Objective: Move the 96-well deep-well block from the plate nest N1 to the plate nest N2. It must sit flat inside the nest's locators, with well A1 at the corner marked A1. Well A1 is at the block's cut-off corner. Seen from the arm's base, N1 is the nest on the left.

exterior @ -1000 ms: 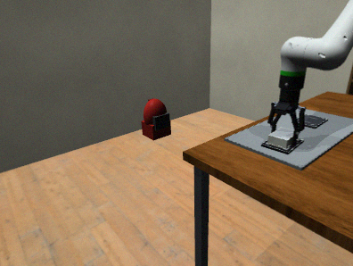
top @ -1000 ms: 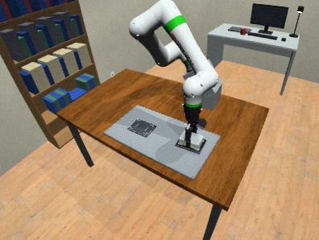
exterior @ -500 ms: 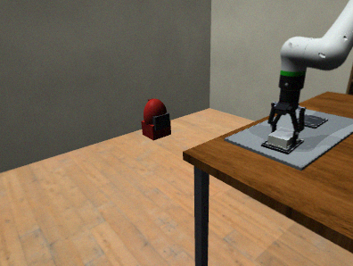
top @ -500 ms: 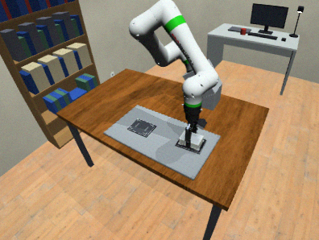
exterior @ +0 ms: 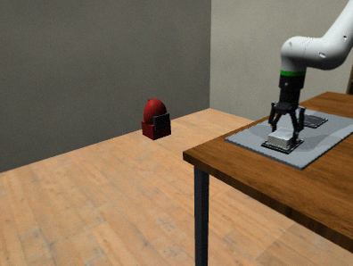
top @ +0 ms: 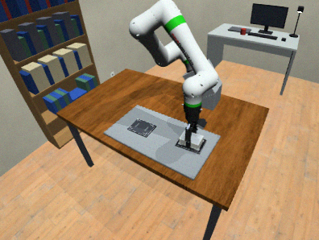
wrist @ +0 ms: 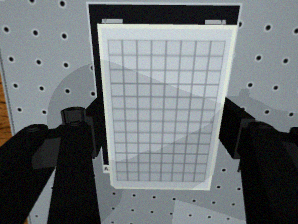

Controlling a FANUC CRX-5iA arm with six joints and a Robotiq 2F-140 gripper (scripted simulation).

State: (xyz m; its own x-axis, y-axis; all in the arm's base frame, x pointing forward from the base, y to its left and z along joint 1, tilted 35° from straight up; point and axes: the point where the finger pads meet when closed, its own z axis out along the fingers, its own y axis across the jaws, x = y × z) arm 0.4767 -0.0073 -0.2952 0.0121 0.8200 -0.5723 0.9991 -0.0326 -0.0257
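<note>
Table (top: 121,93): glossy varnished wood. Mat (top: 161,155): matt grey, perforated. Block (wrist: 165,105): pale, semi-translucent plastic, smooth. Gripper (wrist: 162,135): matt black. Arm (top: 161,24): glossy white shell w/ green bands.

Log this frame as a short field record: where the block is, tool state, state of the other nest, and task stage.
block location: deep-well block sits in its nest on the grey mat, not lifted
tool: tool straddles the block, fingers against its two long sides, shut on it
other nest: black nest holds nothing
arm: wrist points straight down over the block
task stage: grasp made, transfer not yet begun
</note>
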